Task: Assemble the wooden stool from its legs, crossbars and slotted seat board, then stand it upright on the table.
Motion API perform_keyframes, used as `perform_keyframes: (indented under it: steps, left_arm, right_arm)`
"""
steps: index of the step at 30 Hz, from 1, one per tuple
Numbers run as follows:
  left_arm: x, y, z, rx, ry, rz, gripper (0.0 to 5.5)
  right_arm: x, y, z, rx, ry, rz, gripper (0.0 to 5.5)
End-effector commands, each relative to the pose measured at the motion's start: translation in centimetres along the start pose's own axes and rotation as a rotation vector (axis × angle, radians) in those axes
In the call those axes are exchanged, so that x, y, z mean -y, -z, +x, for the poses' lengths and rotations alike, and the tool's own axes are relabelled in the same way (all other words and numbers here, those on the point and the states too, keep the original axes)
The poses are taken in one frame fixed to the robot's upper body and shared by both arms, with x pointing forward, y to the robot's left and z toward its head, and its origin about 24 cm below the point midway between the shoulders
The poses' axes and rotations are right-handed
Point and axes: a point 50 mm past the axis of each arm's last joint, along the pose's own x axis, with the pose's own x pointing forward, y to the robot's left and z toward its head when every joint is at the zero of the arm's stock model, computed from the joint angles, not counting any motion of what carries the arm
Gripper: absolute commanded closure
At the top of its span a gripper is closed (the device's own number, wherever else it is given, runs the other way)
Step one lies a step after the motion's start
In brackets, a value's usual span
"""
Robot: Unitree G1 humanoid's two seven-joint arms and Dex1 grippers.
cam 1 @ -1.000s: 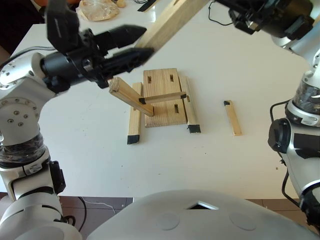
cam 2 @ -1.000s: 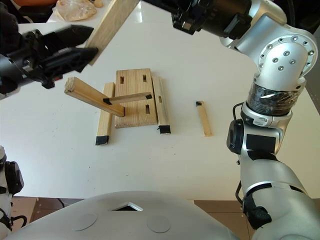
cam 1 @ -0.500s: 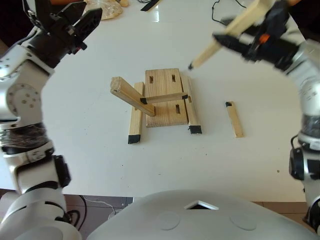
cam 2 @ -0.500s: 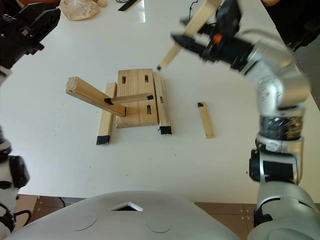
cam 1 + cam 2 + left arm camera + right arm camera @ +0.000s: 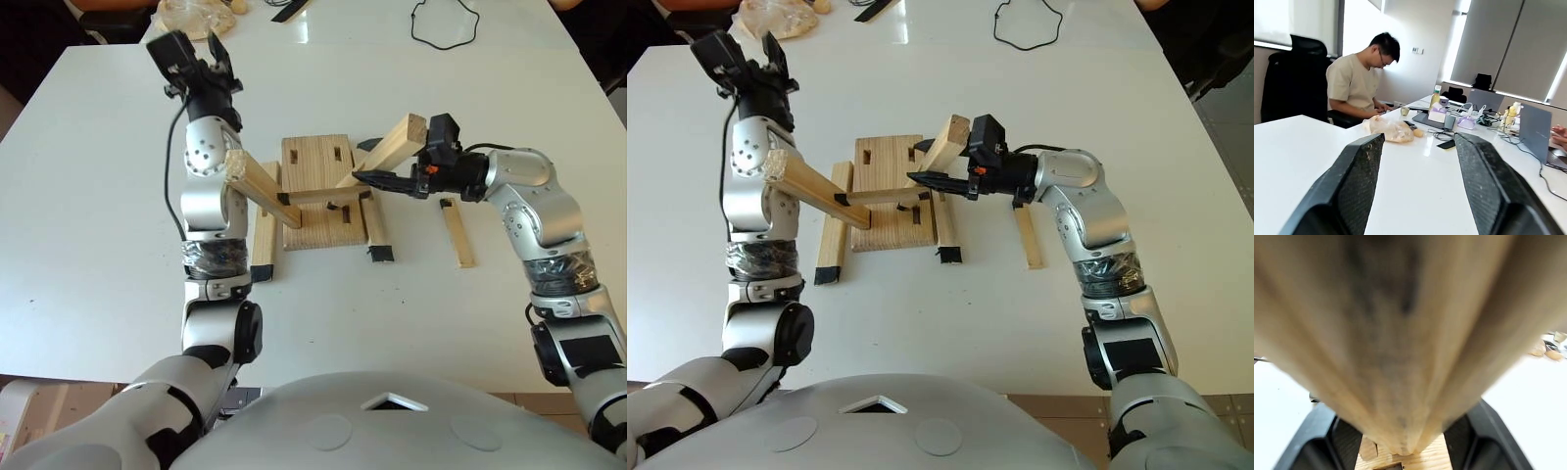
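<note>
Left eye view: the right gripper (image 5: 367, 178) is clamped on a leg (image 5: 400, 140), held tilted over the seat board (image 5: 318, 230) at its 2 o'clock corner, lower end close to the joined crossbar (image 5: 318, 193); the left gripper (image 5: 1419, 142) is raised well apart at 11 o'clock of the board, fingers part open, nothing between them.

Hazards, as judged:
- the held leg's lower end may strike the joined crossbar or the propped leg (image 5: 257, 181), which leans up off the board toward 10 o'clock; that pair looks lightly seated, so a nudge could topple it;
- the board lies loose on the table (image 5: 98, 245) with no gripper steadying it; pressing the leg down at a tilt could slide the board or jam the end at a slot's edge;
- the grip sits partway along a slanted leg; contact at the tip could make it pivot between the fingers.

Count:
- seat board: one, flat, slots up; three slots visible, any fourth hidden beneath the parts;
- legs: four; one held, one propped, one flat along the board's 9 o'clock edge (image 5: 263, 243), one flat along its 3 o'clock edge (image 5: 376, 230);
- crossbars: two; one joined across the board, one loose (image 5: 457, 235) on the table at 3 o'clock, apart from the rest.
</note>
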Motion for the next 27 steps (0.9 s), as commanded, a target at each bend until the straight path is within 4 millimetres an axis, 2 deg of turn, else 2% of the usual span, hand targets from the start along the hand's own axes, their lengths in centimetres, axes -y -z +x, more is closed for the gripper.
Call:
perform_keyframes:
  steps: [1, 6, 10, 12, 14, 20, 23, 27]
  left_arm:
    - [0.3, 0.3, -0.6, 0.001, -0.003, -0.064, 2.86]
    - [0.0, 0.2, -1.0, 0.005, -0.003, -0.160, 2.86]
    - [-1.6, 0.4, -1.1, -0.006, -0.101, -0.283, 2.86]
    - [-3.0, 0.2, -1.0, 0.013, -0.162, -0.286, 2.86]
    - [-4.5, -0.7, -0.7, 0.046, -0.211, -0.285, 2.86]
    - [-8.7, -5.2, 0.5, 0.179, -0.282, -0.253, 2.86]
    - [-8.6, -6.4, 0.7, 0.201, -0.237, -0.251, 2.86]
    - [-7.6, -6.3, 0.6, 0.195, -0.204, -0.265, 2.86]
  right_arm:
    - [0.1, -0.4, -1.8, -0.071, -0.055, 0.001, 3.49]
    - [0.9, -1.2, -3.8, -0.113, -0.077, -0.001, 3.49]
    - [1.2, -1.8, -4.4, -0.087, -0.064, 0.005, 3.49]
    - [0.9, -1.8, -4.4, -0.083, -0.076, 0.012, 3.49]
    - [0.6, -1.5, -4.2, -0.072, -0.077, 0.026, 3.49]
    - [-0.3, -0.8, -3.7, -0.037, -0.066, 0.048, 3.49]
    - [-0.4, -0.9, -3.6, -0.030, -0.066, 0.049, 3.49]
    - [-0.4, -0.5, -3.6, -0.049, -0.083, 0.060, 3.49]
